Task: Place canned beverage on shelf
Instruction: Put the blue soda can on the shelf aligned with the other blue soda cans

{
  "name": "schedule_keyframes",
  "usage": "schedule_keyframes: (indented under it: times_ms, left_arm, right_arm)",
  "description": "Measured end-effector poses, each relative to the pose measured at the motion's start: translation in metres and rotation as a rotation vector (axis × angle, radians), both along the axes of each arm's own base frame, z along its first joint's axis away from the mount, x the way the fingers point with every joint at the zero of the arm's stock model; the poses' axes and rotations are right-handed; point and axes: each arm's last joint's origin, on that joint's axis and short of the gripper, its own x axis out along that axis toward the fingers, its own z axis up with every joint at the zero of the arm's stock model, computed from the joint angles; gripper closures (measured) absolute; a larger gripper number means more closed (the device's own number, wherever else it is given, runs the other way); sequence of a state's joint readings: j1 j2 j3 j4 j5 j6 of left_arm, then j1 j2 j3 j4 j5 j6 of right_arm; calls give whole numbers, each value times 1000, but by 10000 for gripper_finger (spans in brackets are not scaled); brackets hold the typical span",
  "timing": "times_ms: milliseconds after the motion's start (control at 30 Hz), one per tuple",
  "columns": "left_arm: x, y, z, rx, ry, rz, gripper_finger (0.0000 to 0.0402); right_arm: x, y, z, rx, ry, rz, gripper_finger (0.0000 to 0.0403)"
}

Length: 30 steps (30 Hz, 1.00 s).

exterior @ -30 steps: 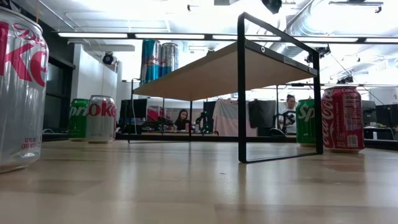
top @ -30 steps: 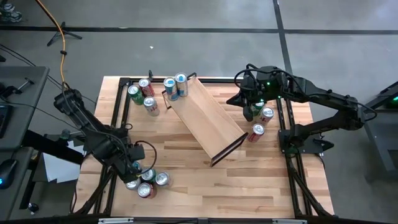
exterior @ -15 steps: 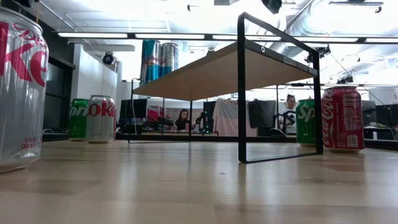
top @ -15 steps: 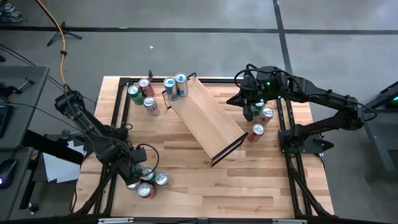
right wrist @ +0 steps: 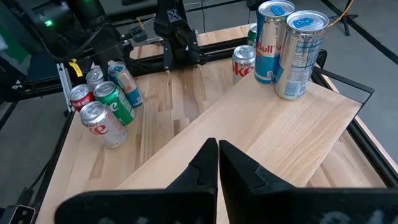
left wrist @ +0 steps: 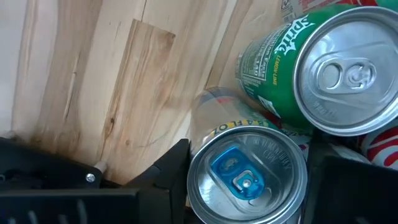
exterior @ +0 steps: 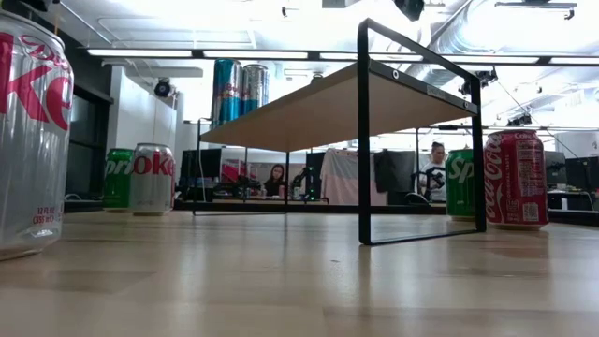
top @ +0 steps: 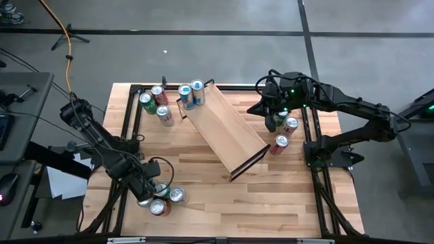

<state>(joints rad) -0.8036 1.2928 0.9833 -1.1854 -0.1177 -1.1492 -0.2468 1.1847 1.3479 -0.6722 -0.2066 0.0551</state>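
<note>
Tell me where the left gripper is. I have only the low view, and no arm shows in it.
Observer: The left gripper is down among a cluster of cans near the table's left side, at the bottom left of the high view.
Operator: Report what it has.
Observer: Its fingers sit against both sides of a silver can with a blue tab, which stands on the table beside a green Sprite can.
Operator: Give me the right gripper.
Observer: The right gripper is shut and empty, off the right side of the shelf and higher than its plank.
</note>
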Motion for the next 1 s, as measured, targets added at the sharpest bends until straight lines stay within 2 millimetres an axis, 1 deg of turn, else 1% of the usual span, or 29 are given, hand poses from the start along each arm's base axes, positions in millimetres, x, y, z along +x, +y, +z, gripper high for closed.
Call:
schedule_keyframes:
  times_ms: [100,233,367,533,700,800,1000]
  left_arm:
    - [-1,1,2,-8,-7,0,281]
    - [-8,8,10,-28,-26,3,278]
    - [-20,21,24,-60,-52,33,274]
    - [-35,42,43,-151,-129,103,276]
    - [-42,59,72,-232,-248,155,277]
    - [-42,66,95,-266,-359,173,277]
    - [-40,78,136,-218,-573,167,277]
  right_arm:
    - [0,0,0,0,0,0,403]
    - [0,-1,0,-13,0,-18,403]
    - [0,-1,0,-23,2,-36,403]
    - [0,-1,0,-24,2,-36,403]
    - [2,-2,3,-36,-34,-31,403]
    - [4,-2,8,-48,-81,-30,403]
    - [6,-3,15,-67,-162,-30,403]
